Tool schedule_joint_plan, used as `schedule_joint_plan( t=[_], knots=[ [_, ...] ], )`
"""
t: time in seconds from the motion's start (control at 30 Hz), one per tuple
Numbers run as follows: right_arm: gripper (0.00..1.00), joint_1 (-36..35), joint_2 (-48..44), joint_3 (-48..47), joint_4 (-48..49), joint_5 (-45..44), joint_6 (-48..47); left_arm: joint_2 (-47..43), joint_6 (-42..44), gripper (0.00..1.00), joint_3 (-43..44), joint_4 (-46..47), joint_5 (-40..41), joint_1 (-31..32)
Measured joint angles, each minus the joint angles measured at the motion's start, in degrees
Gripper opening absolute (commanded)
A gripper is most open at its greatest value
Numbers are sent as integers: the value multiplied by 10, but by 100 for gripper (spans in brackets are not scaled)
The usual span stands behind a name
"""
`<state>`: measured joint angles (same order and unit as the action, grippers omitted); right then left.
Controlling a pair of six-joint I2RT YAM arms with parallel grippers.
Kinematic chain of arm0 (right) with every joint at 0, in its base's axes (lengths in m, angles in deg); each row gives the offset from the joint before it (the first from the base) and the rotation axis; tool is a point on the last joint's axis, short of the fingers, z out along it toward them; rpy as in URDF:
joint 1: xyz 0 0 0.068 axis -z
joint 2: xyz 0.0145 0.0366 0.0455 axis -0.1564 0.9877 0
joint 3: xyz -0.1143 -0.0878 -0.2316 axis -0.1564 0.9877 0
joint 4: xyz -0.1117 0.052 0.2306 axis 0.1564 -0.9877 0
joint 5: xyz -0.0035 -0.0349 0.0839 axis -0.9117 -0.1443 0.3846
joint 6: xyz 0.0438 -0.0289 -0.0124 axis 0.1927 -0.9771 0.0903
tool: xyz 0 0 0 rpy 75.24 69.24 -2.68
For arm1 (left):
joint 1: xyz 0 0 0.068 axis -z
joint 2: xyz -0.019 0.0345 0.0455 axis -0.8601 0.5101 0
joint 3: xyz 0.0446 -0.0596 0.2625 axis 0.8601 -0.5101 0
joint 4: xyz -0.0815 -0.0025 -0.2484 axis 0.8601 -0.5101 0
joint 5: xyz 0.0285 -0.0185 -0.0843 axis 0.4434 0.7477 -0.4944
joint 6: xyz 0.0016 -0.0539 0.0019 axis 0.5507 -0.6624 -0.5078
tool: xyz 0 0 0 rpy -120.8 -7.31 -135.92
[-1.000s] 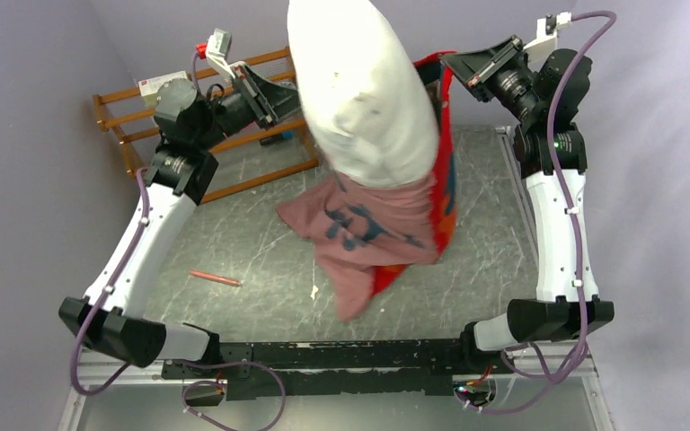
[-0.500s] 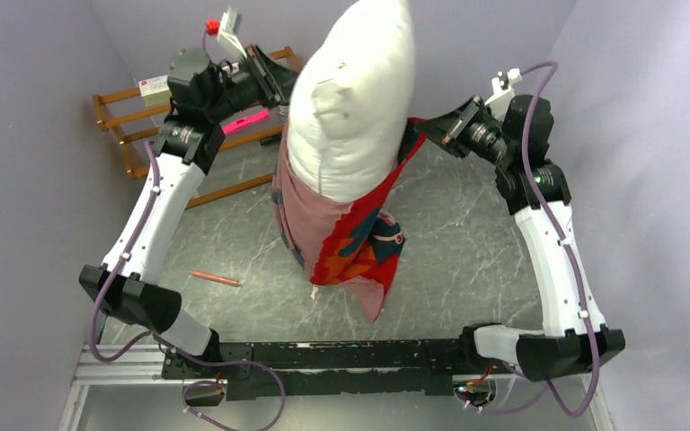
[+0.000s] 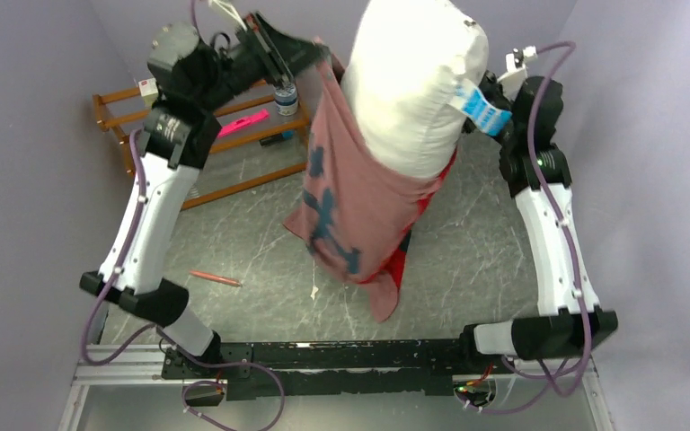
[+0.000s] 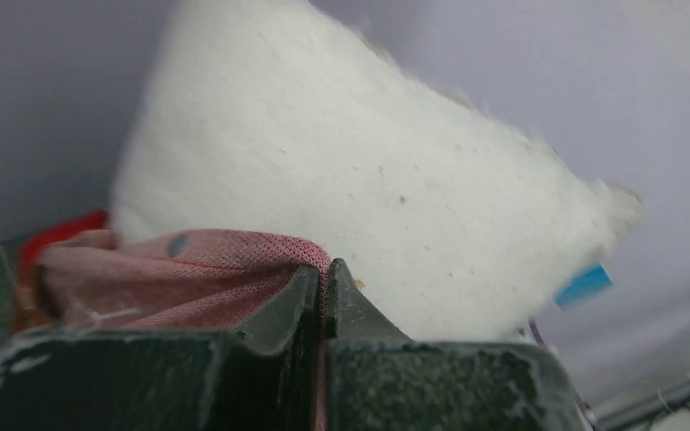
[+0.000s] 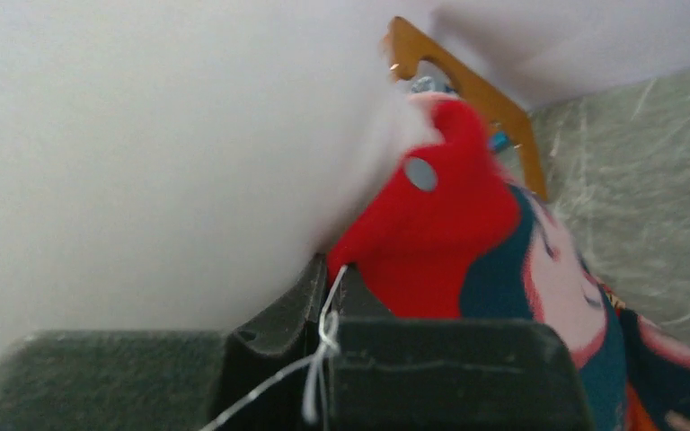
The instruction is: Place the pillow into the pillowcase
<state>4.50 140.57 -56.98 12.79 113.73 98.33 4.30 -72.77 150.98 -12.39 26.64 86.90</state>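
L end effector, R end effector pinching pillowcase, pillow hides R, rack behind

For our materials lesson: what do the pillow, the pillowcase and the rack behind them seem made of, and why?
The pillow: probably stuffed cloth, matte white, plump, fuzzy-edged. The pillowcase: thin woven fabric, printed; a fine weave shows up close, and it hangs in folds. The rack: apparently wood, orange-brown slats with a slight sheen.
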Motion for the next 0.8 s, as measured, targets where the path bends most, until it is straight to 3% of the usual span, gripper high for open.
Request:
schedule_joint_plan(
  t=[0.07, 0.13, 0.37, 0.47, 0.53, 0.6, 0.8],
  knots=[
    [0, 2, -43, 44, 22, 4, 30, 48, -19, 5, 66, 8, -14, -41],
    [0, 3, -61, 32, 24, 17, 53, 61, -45, 5, 56, 38, -26, -73],
    [0, 24, 45, -216, 33, 24, 101, -75, -109, 5, -239, 140, -38, -93],
    [0, 38, 103, -291, 38, 21, 114, -187, -132, 5, -374, 171, -35, -65],
    [0, 41, 126, -302, 41, 18, 115, -234, -141, 5, -416, 170, -43, -37],
    [0, 42, 124, -274, 45, 19, 111, -228, -128, 5, -388, 153, -50, -21],
    [0, 29, 21, -104, 13, 36, 75, -12, -96, 5, -67, 94, -59, -62]
  ],
)
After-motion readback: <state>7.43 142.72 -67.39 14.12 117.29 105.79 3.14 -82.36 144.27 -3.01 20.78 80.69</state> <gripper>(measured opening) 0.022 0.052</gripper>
